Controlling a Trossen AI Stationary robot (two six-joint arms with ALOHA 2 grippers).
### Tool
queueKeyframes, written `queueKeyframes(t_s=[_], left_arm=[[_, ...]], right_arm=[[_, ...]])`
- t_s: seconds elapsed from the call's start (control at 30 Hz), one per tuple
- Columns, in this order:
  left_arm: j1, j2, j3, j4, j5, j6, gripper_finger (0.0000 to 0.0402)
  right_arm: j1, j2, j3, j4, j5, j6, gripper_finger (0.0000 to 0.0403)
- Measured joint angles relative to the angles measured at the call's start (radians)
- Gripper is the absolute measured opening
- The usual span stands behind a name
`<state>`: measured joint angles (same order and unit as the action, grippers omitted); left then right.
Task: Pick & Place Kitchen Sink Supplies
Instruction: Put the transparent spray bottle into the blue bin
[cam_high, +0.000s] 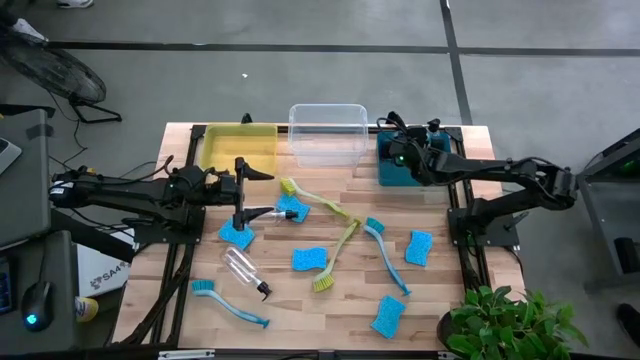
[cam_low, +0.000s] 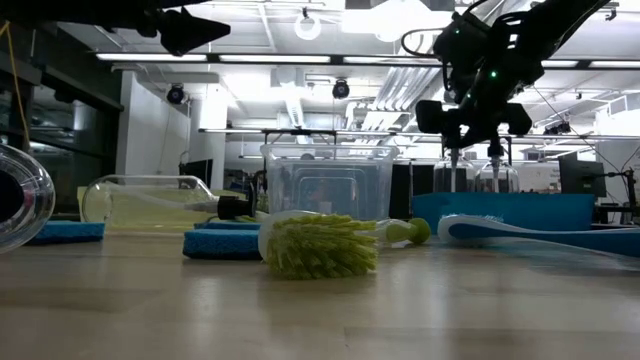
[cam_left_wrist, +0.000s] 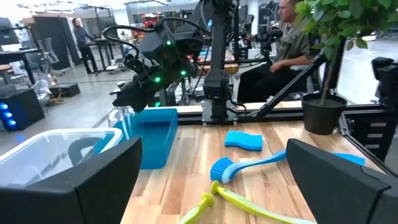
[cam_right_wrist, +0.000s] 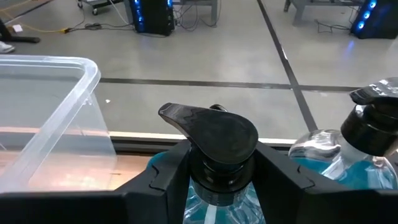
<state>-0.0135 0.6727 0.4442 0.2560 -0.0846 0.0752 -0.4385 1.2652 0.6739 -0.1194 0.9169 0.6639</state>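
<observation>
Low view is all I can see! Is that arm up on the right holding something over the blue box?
Observer: Yes. The right gripper pinches a spray bottle by its neck, over the teal bin.
Operator: Is anything in the box already?
Observer: A second spray bottle stands in it, beside the first.
Operator: Where's the other arm?
Observer: The left gripper hangs open above the table, near the yellow bin.
</observation>
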Motion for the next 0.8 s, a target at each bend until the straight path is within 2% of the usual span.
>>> queueKeyframes(t_s=[0.43, 0.8], left_arm=[[0.000, 0.000, 0.000, 0.000, -0.007, -0.005, 0.0390], [0.000, 0.000, 0.000, 0.002, -0.007, -0.013, 0.0390]], right_arm=[[0.000, 0.000, 0.000, 0.019, -0.025, 0.088, 0.0151], [0.000, 0.000, 0.000, 0.012, -0.026, 0.020, 0.0157]])
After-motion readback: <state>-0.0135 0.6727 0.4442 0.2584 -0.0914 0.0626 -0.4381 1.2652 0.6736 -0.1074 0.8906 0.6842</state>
